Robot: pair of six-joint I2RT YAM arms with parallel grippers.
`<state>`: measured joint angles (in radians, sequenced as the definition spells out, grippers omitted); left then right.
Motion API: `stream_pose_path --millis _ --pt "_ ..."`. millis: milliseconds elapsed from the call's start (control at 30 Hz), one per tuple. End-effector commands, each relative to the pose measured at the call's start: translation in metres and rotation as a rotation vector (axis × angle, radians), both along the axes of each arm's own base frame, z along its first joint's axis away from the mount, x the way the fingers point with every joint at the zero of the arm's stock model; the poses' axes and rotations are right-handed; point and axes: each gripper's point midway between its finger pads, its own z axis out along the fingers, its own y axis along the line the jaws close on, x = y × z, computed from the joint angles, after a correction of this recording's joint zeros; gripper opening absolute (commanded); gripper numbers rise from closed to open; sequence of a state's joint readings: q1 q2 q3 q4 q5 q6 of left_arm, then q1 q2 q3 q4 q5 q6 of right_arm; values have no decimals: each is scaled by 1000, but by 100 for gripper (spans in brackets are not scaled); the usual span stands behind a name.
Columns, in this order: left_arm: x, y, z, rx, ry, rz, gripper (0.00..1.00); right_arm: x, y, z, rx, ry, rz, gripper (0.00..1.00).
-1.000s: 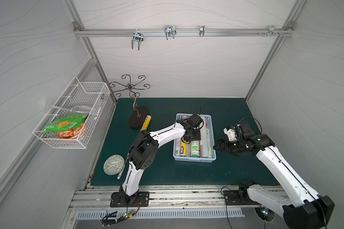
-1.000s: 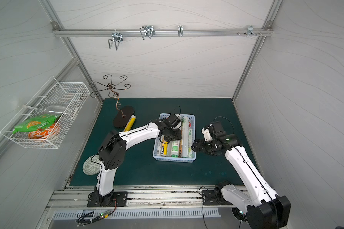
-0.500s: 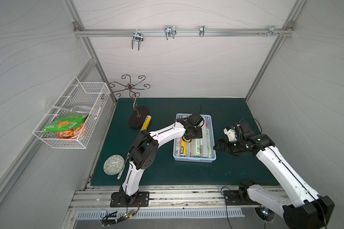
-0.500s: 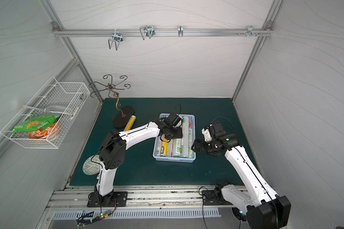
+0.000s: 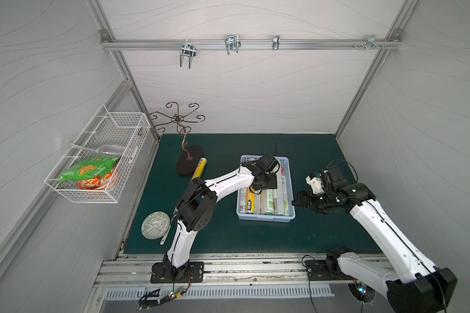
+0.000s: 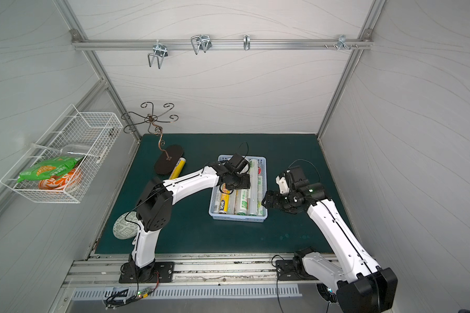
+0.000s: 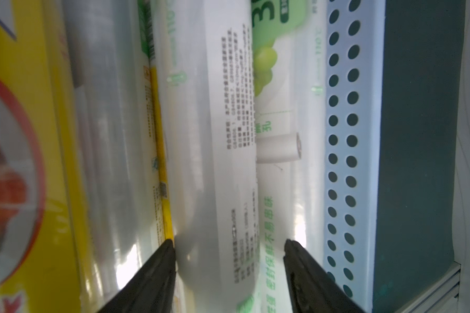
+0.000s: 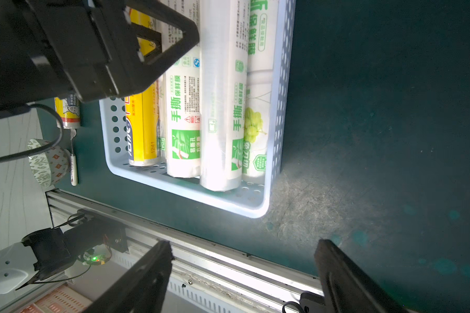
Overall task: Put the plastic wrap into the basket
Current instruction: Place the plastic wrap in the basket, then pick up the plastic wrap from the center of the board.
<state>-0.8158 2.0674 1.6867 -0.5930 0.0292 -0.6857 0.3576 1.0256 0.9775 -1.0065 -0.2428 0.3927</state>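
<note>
The light blue basket point(image 5: 265, 217) point(image 6: 238, 217) sits mid-mat and holds several plastic wrap rolls point(image 5: 269, 203) point(image 8: 217, 108), yellow and white-green, lying side by side. My left gripper point(image 5: 265, 184) point(image 6: 235, 184) point(image 7: 229, 244) hangs low inside the basket, open, astride a white roll point(image 7: 206, 135). One finger rests against that roll and the other stands off it. One more yellow roll point(image 5: 200, 169) point(image 6: 177, 168) lies on the mat beside the black stand base. My right gripper point(image 5: 299, 202) point(image 6: 267, 202) point(image 8: 244, 246) hovers open and empty just right of the basket's wall point(image 8: 280, 108).
A black oval stand point(image 5: 189, 162) with curled hooks stands at the back left. A patterned bowl point(image 5: 155, 225) and a spoon point(image 5: 164, 238) lie at the mat's left front edge. A white wire basket point(image 5: 103, 162) with packets hangs on the left wall.
My left gripper's jaws have widened over the basket, and the white roll now rests among the others. The right arm has stayed still.
</note>
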Motion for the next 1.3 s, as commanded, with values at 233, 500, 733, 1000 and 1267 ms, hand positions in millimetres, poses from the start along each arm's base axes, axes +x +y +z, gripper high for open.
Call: stream_pose_path --millis 233,500,733,1000,1267 --pt "22 62 101 174 -277 -18 73 -1 -2 9 -7 -10 1 88" --pt "32 137 125 331 -333 70 79 0 -2 10 -11 -15 4 88" --pt "38 213 115 418 -313 215 88 0 -4 8 -24 -11 0 89" --pt "44 287 53 422 -184 413 95 1 -3 6 -20 -4 6 89" --pt "40 342 -1 484 -44 522 97 -1 -5 5 -33 -4 11 89"
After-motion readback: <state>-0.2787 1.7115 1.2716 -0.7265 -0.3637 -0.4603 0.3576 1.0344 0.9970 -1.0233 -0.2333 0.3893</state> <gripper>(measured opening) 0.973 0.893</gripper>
